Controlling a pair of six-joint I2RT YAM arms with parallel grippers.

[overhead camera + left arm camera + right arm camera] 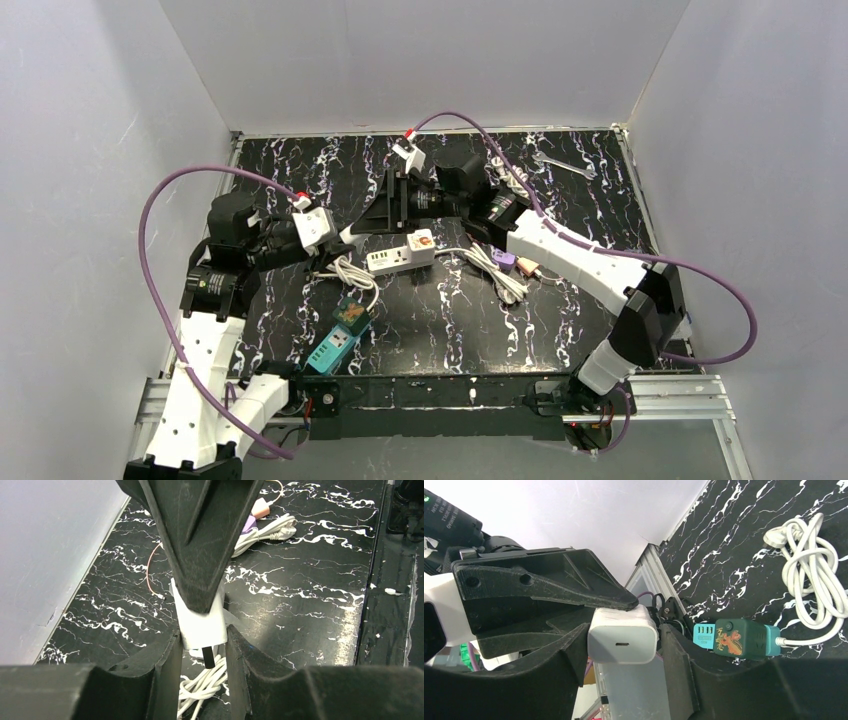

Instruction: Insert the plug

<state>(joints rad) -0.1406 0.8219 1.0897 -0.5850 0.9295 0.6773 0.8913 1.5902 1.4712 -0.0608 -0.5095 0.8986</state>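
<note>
- Closest to the lens: left fingers (162, 672) are clamped on the sides of the white plug (202, 625), with its black prong poking out toward the left wrist cam.
- The right fingers (676, 665) stand either side of the same plug from the other end, where the port face is. I can't tell if they're actually biting or just bracketing it.
- The plug is up in the air between the two grippers, just left of the white strip (400, 258) and not in any socket.
- Looks to me like a handoff. I'd want the right squeezing the flat sides squarely before the left lets go, otherwise the plug twists.
- After that I'd get the prong square over a socket and push straight in. The strip sits loose on the table (560, 330), so it'll probably slide, and the free arm could pin it.
- Count: two grippers, one plug, one strip, one teal adapter (335, 345) and one wrench (565, 165) at the back.
- There are three white cord bundles: the left cord (345, 270) by the strip, the right cord (495, 265) with a purple and a pink bit beside it, and one at the back.
</note>
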